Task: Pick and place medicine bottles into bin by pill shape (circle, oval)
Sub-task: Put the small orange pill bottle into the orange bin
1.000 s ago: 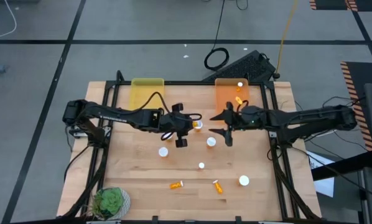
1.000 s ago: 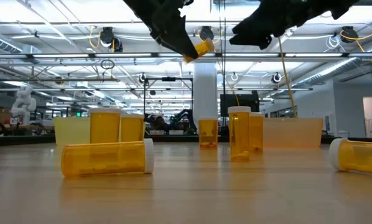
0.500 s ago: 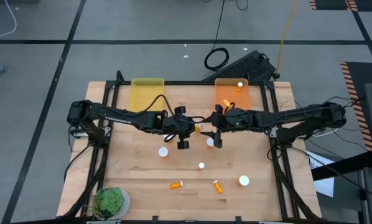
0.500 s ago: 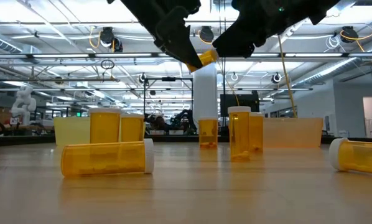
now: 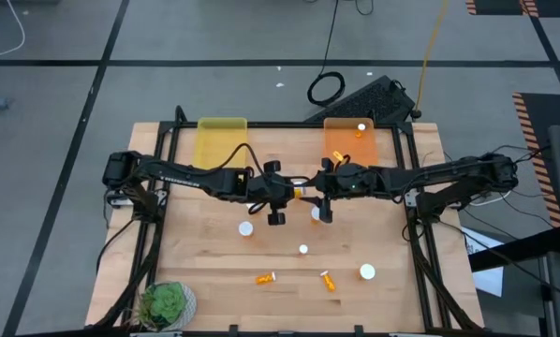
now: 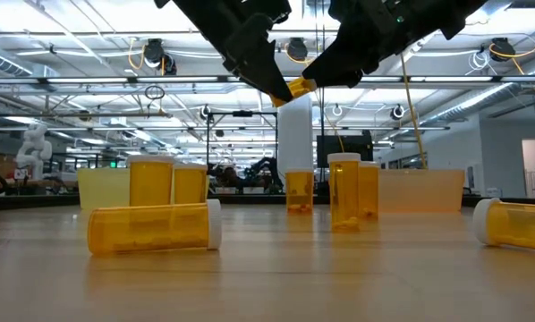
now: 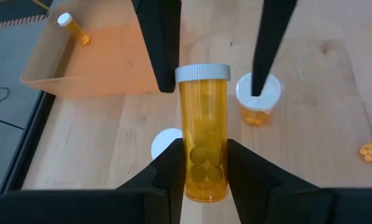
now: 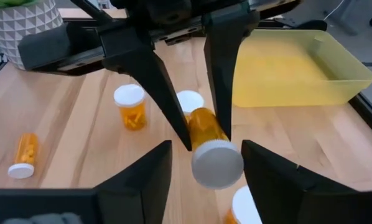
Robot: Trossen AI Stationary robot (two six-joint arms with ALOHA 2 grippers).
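One medicine bottle (image 7: pixel 201 130), orange with round pills inside and a white cap (image 8: pixel 217 165), hangs high above the middle of the table (image 5: pixel 301 192). My left gripper (image 7: pixel 201 177) is shut on it. My right gripper (image 8: pixel 206 152) is open, and its fingers stand on either side of the cap without touching it. Several other bottles stand or lie on the wood, such as one upright (image 5: pixel 246 227) and one on its side (image 5: pixel 265 278). The yellow tray (image 5: pixel 222 136) and the orange tray (image 5: pixel 347 145) sit at the far edge. My left gripper pinches the bottle's orange body near its bottom end (image 7: pixel 201 167) between its two fingers. The fingers come slanting down from the table's left and lie along the bottle. The bottle is lifted clear of the table, its cap end (image 7: pixel 201 73) toward the table's right.
The orange tray holds a bottle (image 5: pixel 361 126). A potted plant (image 5: pixel 165 302) stands at the near left corner. More bottles sit near the front edge (image 5: pixel 366 271) (image 5: pixel 329 280). An upright bottle (image 5: pixel 316 213) stands below the two grippers.
My right gripper has moved toward the table's left until its fingers flank the cap of the held bottle. My left gripper has shifted slightly toward the table's right with the bottle, which stays lifted clear.
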